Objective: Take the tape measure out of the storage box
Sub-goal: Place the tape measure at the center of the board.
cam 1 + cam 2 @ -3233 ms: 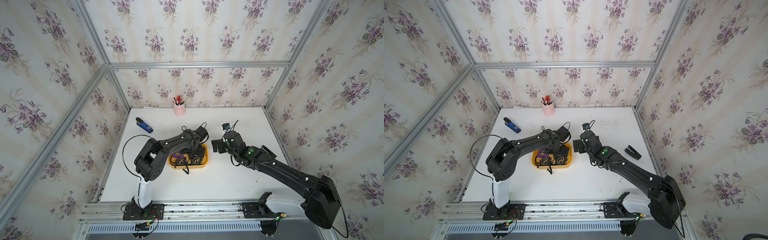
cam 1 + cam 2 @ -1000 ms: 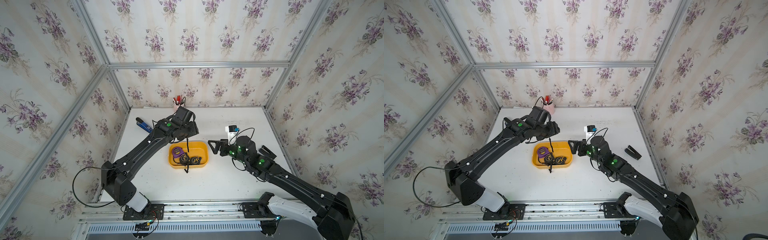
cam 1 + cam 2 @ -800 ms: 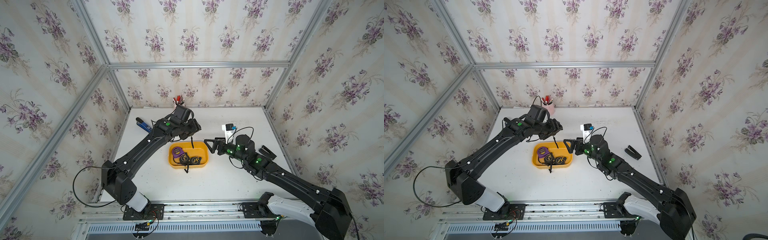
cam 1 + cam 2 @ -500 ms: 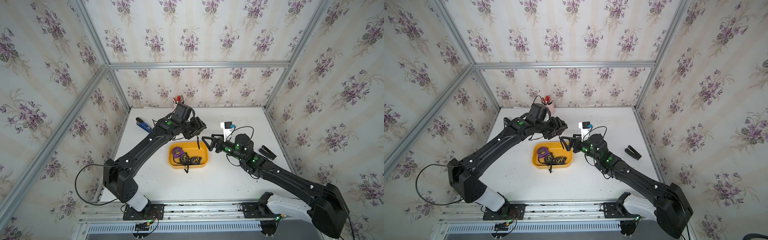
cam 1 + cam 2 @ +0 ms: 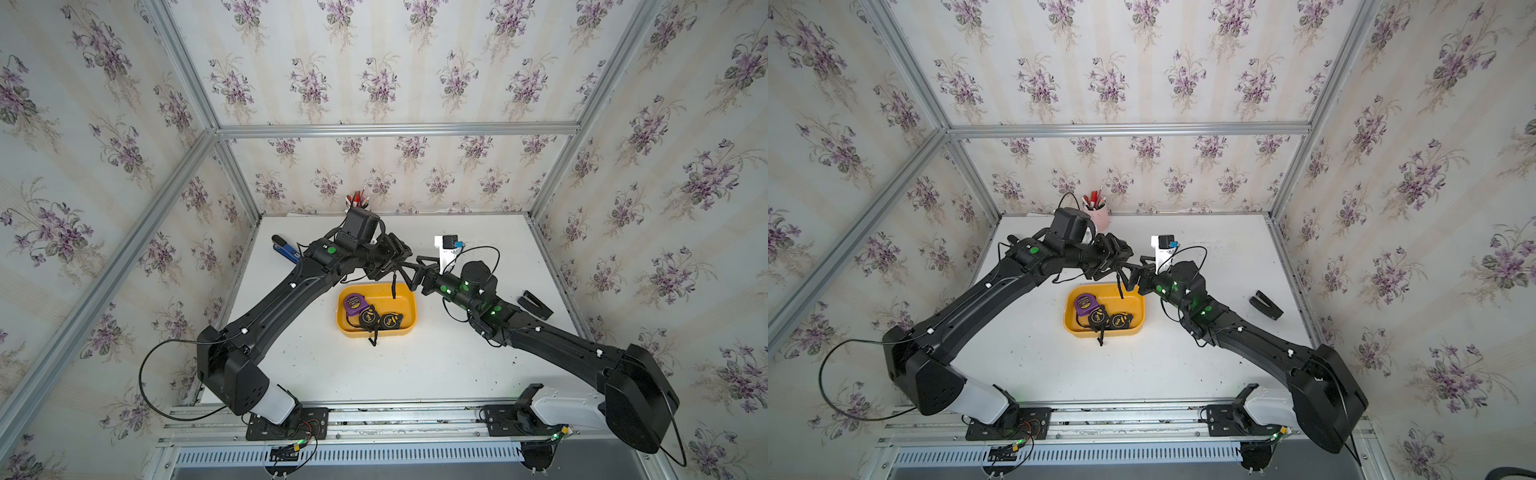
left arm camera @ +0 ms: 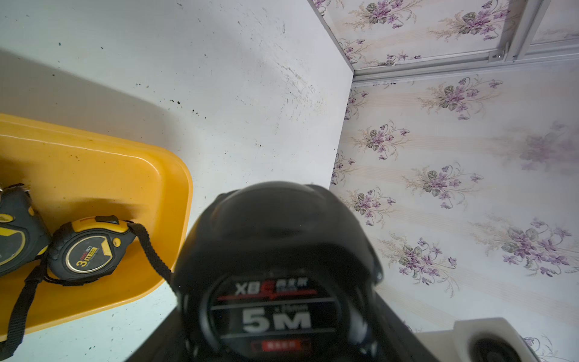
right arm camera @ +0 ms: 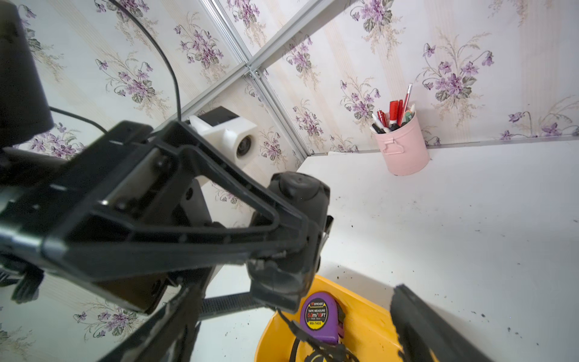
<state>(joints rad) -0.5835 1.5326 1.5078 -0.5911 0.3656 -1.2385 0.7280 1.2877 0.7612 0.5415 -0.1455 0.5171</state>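
White tabletop (image 5: 374, 374) inside a floral-wallpapered enclosure w/ alu framing. In both top views: yellow storage box (image 5: 405, 293) near table centre, holding a purple tape measure (image 5: 354, 302) and a black-yellow pair (image 5: 368, 318), one strap over the near rim. Above the box's far edge, left gripper (image 5: 391, 261) clamped on the black tape measure (image 5: 395, 267), held clear of the box, its wrist strap (image 5: 393, 286) dangling toward the box interior. Just beside it, on the right, right gripper (image 5: 409, 274) w/ jaws wide apart; contact w/ the black tape measure: can't tell. Blue tool (image 5: 286, 251) by the table's left edge, black stapler-like item (image 5: 535, 304) toward the right edge, pink pen cup (image 5: 1099, 219) at the back wall. Left wrist view: black tape measure (image 6: 275, 275) close up, "5M" on its face, dark gripper parts hugging both sides; storage box (image 6: 94, 169) on the table below and to one side, w/ a 3 m tape measure (image 6: 83, 254) in its corner. Right wrist view: black tape measure (image 7: 297, 194) pinched in the left gripper's triangular fingers (image 7: 194, 232), hanging above the storage box (image 7: 369, 326) and the purple tape measure (image 7: 319, 313); right gripper's own finger (image 7: 432, 329) well off to the side of it, other finger opposite, wide gap btw them; pink pen cup (image 7: 404, 150) in the far corner.
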